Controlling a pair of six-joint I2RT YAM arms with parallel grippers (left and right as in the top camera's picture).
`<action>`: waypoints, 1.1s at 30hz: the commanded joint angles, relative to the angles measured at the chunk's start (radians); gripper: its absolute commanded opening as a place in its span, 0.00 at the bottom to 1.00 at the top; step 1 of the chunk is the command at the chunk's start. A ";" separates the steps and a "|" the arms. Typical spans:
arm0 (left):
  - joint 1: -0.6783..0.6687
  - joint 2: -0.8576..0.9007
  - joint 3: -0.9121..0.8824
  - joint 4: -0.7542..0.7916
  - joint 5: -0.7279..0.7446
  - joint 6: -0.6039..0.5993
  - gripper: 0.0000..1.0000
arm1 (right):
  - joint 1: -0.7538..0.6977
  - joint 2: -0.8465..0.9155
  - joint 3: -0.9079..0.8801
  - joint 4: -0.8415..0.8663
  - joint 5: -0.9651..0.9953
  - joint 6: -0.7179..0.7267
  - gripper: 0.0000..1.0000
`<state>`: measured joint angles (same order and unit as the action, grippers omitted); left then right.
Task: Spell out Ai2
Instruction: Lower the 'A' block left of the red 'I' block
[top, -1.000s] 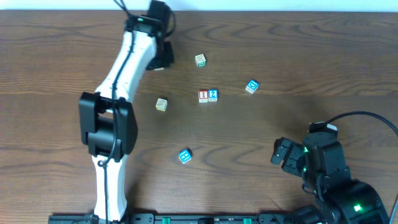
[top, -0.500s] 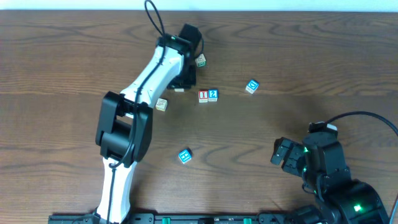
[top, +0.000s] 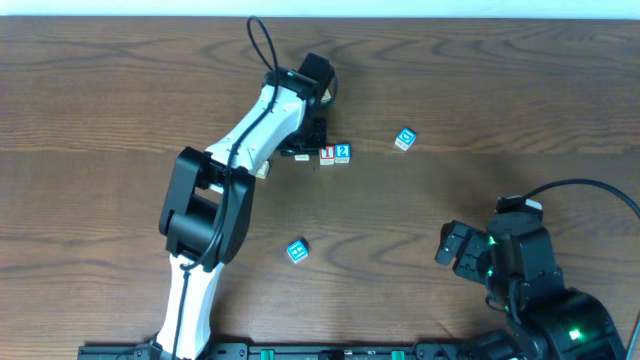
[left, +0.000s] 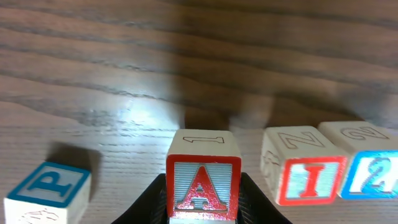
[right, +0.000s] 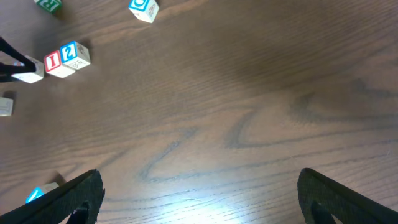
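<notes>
Clamping the A cube between its black fingers, the left gripper is holding it upright with the red letter facing the wrist camera; whether the cube is touching the wooden table is not clear. Just to the right of this gripper, the red I cube and the blue 2 cube are sitting side by side and touching, with a narrow gap separating the A from the I. To the gripper's left, a cube with a blue P face is lying slightly turned. Well apart, the right gripper is hovering over bare wood with its jaws spread wide and gripping nothing
</notes>
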<state>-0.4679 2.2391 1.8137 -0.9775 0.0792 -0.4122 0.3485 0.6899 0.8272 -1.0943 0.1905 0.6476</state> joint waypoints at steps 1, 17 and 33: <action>-0.019 0.022 -0.006 0.000 -0.013 -0.023 0.06 | 0.006 -0.002 0.001 0.002 0.003 0.018 0.99; -0.021 0.022 -0.006 -0.008 -0.037 -0.048 0.06 | 0.006 -0.003 0.001 0.002 0.003 0.018 0.99; -0.021 0.022 -0.006 -0.010 -0.037 -0.048 0.09 | 0.006 -0.003 0.001 0.002 0.003 0.018 0.99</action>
<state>-0.4911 2.2391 1.8133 -0.9810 0.0601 -0.4488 0.3485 0.6899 0.8272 -1.0943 0.1905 0.6476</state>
